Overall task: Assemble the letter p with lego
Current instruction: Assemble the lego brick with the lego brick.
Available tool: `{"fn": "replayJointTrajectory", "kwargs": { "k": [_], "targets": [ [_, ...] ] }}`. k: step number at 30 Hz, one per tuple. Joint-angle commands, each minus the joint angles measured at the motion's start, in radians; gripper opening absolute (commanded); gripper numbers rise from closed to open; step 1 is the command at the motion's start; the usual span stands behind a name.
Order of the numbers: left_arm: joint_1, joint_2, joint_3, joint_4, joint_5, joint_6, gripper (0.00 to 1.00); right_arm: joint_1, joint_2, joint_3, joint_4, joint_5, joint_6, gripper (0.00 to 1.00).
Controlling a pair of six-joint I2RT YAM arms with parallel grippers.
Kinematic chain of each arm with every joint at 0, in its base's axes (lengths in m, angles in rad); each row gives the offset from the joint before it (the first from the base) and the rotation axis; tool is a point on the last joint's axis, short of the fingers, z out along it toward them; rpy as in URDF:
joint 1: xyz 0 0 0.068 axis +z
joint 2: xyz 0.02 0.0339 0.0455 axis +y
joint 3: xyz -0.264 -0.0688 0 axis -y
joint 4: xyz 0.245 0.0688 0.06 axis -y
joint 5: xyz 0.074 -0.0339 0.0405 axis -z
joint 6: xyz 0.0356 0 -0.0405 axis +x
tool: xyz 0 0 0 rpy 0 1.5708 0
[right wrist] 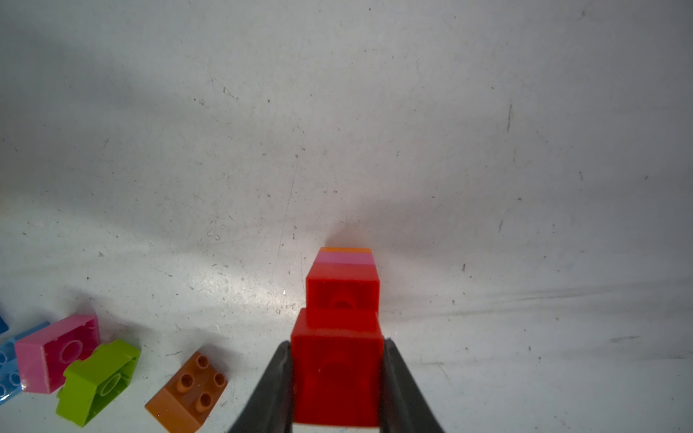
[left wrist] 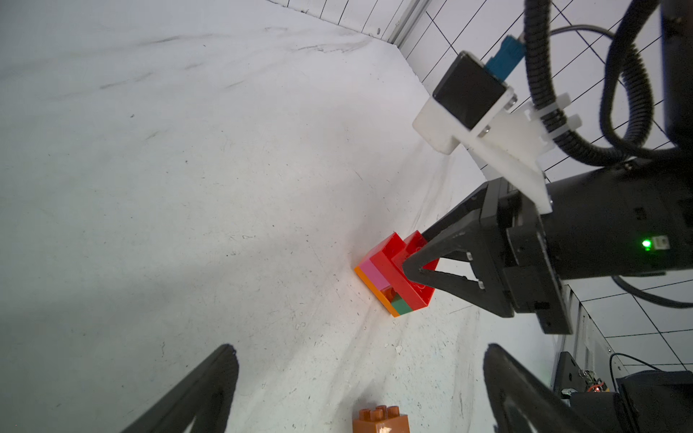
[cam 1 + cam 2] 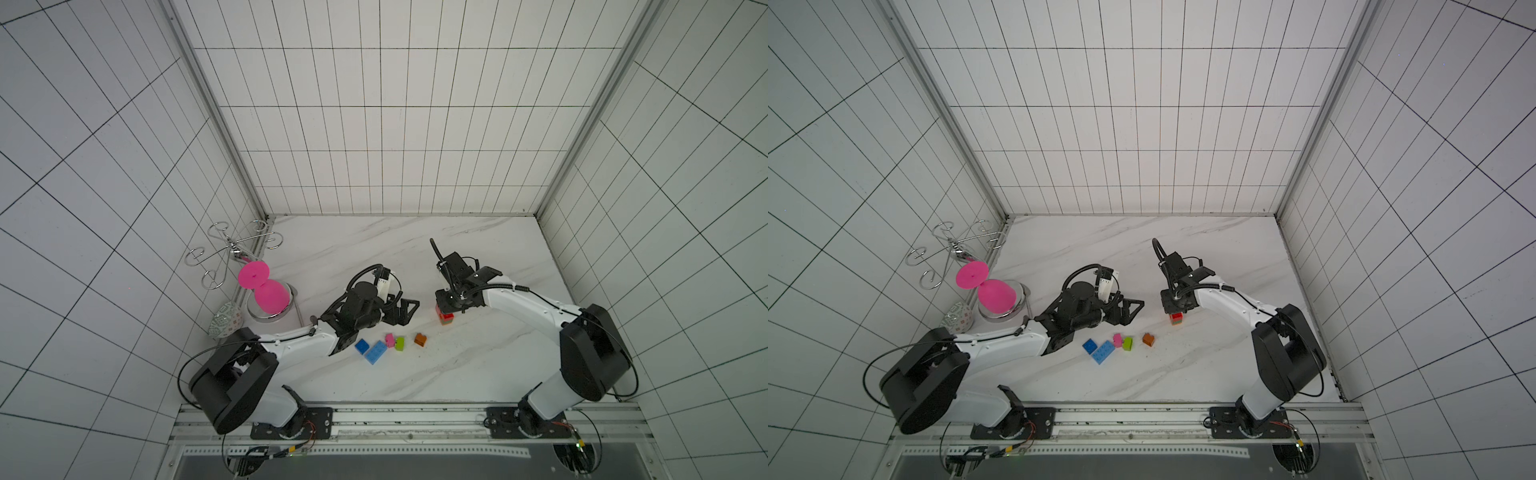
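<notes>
**A:** Where is the build?

**B:** The lego stack (image 2: 393,277) stands on the table (image 3: 457,374) on the right arm's side, apart from the loose bricks. It has an orange base (image 2: 377,296), then a pink layer (image 2: 373,275) and a green piece (image 2: 403,305). Above those sits a wide red brick (image 2: 390,270), with a small red brick (image 2: 412,243) on top.

**A:** And the right hand?

**B:** The right hand (image 1: 336,342) reaches down from above and is clenched on that small red brick, with a finger pressed flat against each side.

**A:** The left one?

**B:** The left hand (image 2: 360,350) is released. Its fingers are spread wide with nothing between them, and it points toward the stack without touching it.

**A:** Which pieces are loose?

**B:** There's a row on the table, nearer the arm bases than the left hand. The blue brick (image 3: 362,345) lies just beside the light blue brick (image 3: 375,352). Next come the loose pink brick (image 3: 390,340) and the lime brick (image 3: 400,343), touching each other, both tipped so their hollow undersides show. The brown brick (image 3: 420,339) sits a little apart with its studs up, and it is the closest of the row to the stack.
</notes>
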Motion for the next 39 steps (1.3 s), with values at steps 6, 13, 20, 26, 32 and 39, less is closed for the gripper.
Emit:
{"fn": "replayJointTrajectory", "kwargs": {
  "k": [6,13,20,26,32,39],
  "targets": [
    [-0.002,-0.027,0.010,-0.002,-0.018,0.017,0.97,-0.002,0.027,0.065,-0.015,0.005,-0.013,0.00],
    [-0.002,-0.028,0.009,-0.002,-0.019,0.019,0.97,-0.002,0.055,0.064,-0.015,0.003,-0.017,0.00],
    [-0.002,-0.028,0.008,-0.003,-0.020,0.019,0.97,-0.001,0.052,0.034,-0.011,0.006,-0.015,0.00],
    [-0.002,-0.026,0.008,-0.001,-0.019,0.019,0.97,-0.001,0.070,0.017,-0.012,0.004,-0.022,0.00],
    [-0.001,-0.025,0.008,-0.002,-0.020,0.020,0.97,0.015,0.102,-0.012,-0.011,-0.009,-0.016,0.00],
    [-0.002,-0.025,0.008,-0.001,-0.021,0.020,0.97,0.042,0.141,-0.032,-0.011,0.031,0.003,0.00]
  ]
}}
